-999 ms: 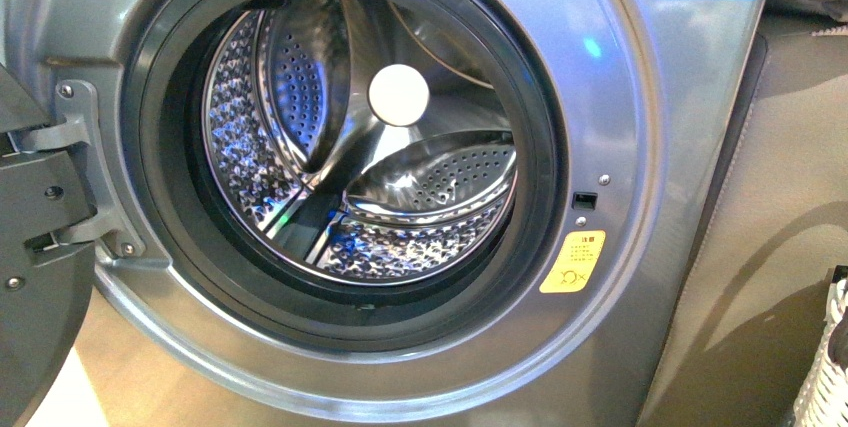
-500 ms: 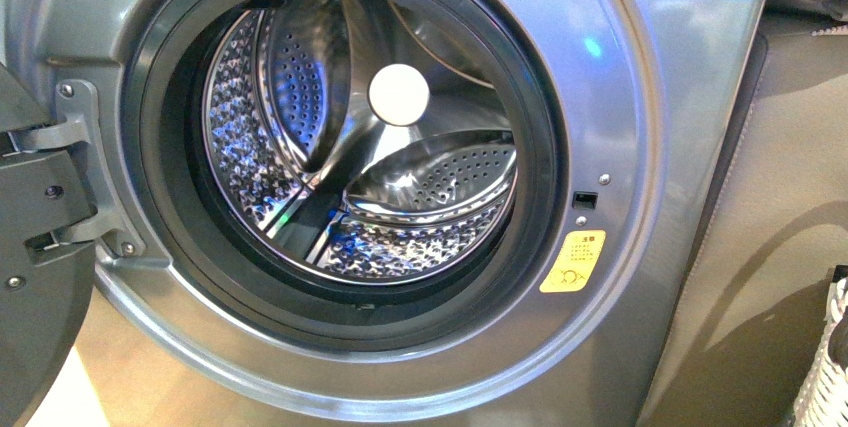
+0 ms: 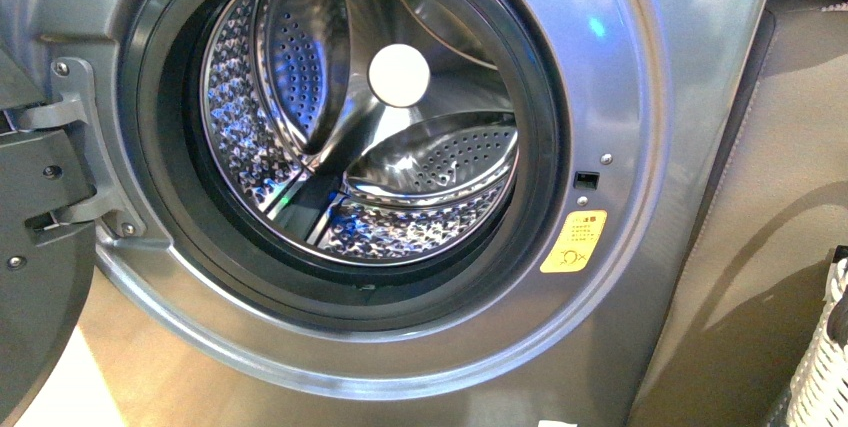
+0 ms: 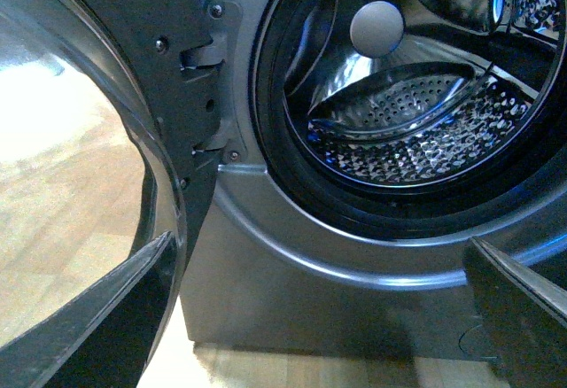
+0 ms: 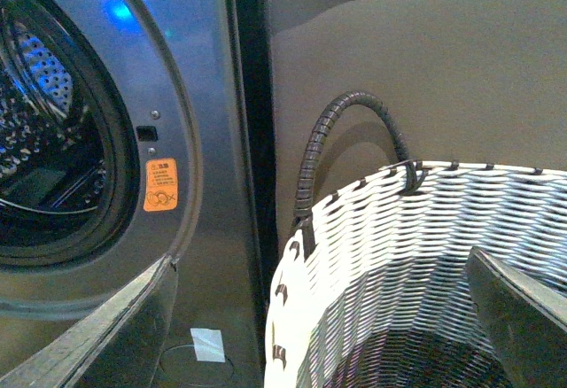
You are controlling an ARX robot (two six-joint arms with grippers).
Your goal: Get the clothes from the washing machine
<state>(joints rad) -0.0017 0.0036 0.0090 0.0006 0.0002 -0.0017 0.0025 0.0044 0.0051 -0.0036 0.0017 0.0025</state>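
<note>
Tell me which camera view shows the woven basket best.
The right wrist view: the basket fills its lower right part, with white woven wall, rim, dark handle and part of the inside visible. No clothes are seen in that part. The front view catches only a sliver of it at the edge beside the washing machine. The left wrist view shows none.

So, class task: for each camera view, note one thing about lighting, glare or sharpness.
Front view: blue and white glints on the drum, and a blue glare spot on the washer panel. Left wrist view: floor seen through the door glass is washed out and bright. Right wrist view: soft overall, with the basket handle casting a shadow on the wall behind.
</note>
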